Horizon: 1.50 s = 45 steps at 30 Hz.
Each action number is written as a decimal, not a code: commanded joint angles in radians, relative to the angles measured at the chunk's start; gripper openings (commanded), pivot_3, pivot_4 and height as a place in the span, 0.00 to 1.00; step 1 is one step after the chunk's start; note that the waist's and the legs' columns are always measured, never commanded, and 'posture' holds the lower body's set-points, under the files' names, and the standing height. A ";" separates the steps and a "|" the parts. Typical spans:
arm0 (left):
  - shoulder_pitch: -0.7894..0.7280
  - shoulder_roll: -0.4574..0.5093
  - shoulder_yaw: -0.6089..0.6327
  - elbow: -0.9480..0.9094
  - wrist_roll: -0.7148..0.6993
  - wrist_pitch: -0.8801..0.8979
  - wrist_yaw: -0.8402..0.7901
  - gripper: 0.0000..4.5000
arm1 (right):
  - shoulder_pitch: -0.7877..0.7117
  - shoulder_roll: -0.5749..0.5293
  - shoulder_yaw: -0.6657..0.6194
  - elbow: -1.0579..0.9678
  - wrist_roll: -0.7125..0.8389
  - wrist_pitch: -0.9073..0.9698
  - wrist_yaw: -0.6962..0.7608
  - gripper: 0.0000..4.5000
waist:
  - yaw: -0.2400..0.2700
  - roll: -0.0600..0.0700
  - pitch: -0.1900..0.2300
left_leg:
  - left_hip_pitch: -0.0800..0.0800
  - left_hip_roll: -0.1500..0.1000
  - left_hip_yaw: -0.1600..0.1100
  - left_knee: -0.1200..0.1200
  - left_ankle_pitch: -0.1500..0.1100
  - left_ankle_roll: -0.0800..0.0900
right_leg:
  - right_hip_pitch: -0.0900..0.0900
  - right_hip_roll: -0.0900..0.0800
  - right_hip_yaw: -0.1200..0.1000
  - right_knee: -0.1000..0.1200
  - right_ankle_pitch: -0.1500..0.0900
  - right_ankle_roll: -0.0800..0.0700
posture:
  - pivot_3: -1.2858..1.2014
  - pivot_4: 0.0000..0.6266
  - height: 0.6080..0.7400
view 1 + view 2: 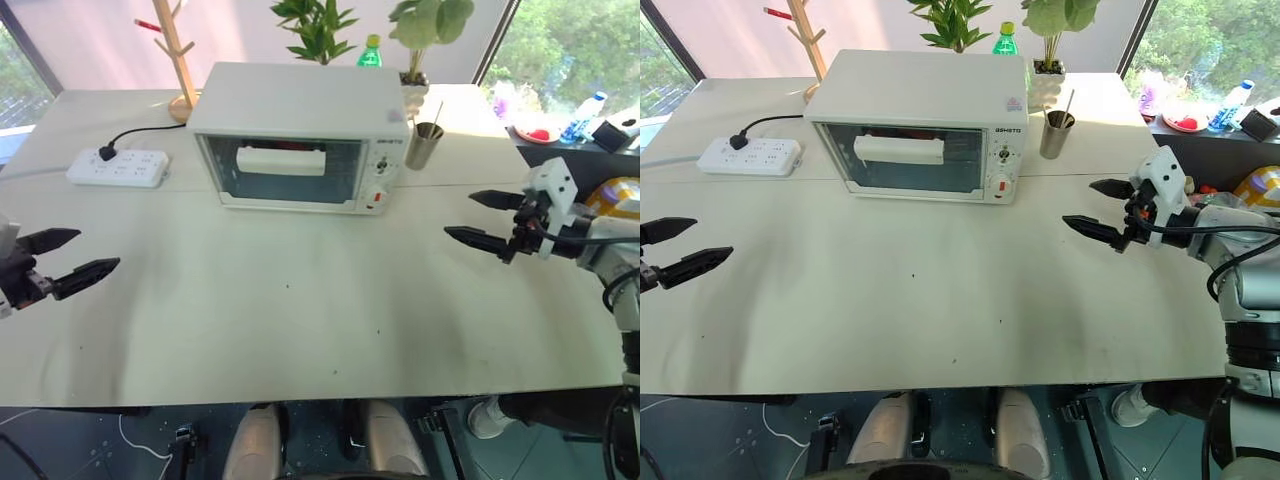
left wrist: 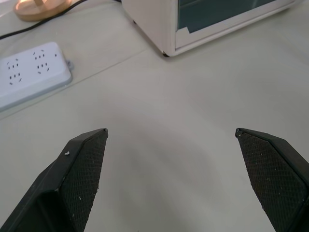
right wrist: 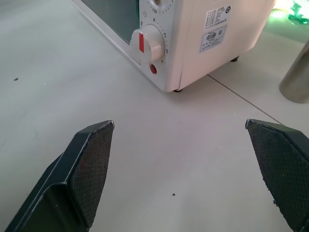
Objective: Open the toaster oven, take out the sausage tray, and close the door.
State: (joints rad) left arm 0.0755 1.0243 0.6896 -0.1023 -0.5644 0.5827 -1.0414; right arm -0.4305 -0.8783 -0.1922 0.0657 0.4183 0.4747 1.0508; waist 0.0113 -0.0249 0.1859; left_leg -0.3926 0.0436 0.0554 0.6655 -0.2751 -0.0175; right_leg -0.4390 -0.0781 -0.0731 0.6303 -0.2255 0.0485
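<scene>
The toaster oven (image 1: 298, 135) stands toward the far edge of the table (image 1: 300, 320), near the middle of that edge, with its door (image 1: 280, 170) shut and the wide white bar handle (image 1: 281, 160) across the glass. Behind the glass a hint of red shows above the handle, but the sausage tray cannot be made out clearly. The control panel (image 1: 381, 170) with its knobs and red switch sits at the right end of the oven's front.

The left gripper (image 1: 65, 258) hovers over the table's left edge, its two black fingers spread wide with nothing between them. The right gripper (image 1: 490, 220) hangs over the right edge, likewise spread wide and empty, pointing in toward the oven. Both are well apart from the oven.

A white power strip (image 1: 118, 167) lies toward the far left corner, just left of the oven, with a black plug in it. A metal cup (image 1: 423, 146) stands just beside the oven's right side.
</scene>
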 commanded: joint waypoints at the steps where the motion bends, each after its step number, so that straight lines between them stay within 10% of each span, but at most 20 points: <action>1: -0.023 0.026 0.001 -0.015 0.004 -0.016 -0.002 1.00 | 0.010 -0.019 -0.030 -0.039 0.011 -0.005 -0.001 1.00 | 0.000 0.000 0.000 | 0.000 0.000 0.000 0.000 0.000 0.000 | 0.000 0.000 0.000 0.000 0.000 0.000 | 0.52 0.24 0.82; 21: -0.254 0.011 -0.203 -0.088 -0.101 0.070 -0.030 1.00 | -0.027 0.005 0.009 -0.271 0.112 0.184 -0.062 1.00 | 0.001 0.000 0.000 | 0.000 0.000 0.000 0.000 0.000 0.000 | 0.000 0.000 0.000 0.000 0.001 0.002 | 0.52 0.24 0.82; 45: -0.568 0.029 -0.387 0.029 -0.102 0.084 -0.159 1.00 | -0.408 0.424 0.339 -0.001 -0.062 0.056 -0.161 1.00 | -0.007 0.000 0.000 | -0.001 -0.002 -0.001 0.001 0.000 0.000 | 0.000 0.002 0.000 0.002 0.002 0.003 | 0.52 0.24 0.82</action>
State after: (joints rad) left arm -0.4753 1.0294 0.2790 -0.0714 -0.6649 0.6801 -1.1975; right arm -0.8046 -0.4627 0.1516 0.0555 0.3652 0.5599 0.8896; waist 0.0040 -0.0253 0.1861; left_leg -0.3934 0.0413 0.0546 0.6662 -0.2748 -0.0174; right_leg -0.4393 -0.0760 -0.0726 0.6323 -0.2238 0.0511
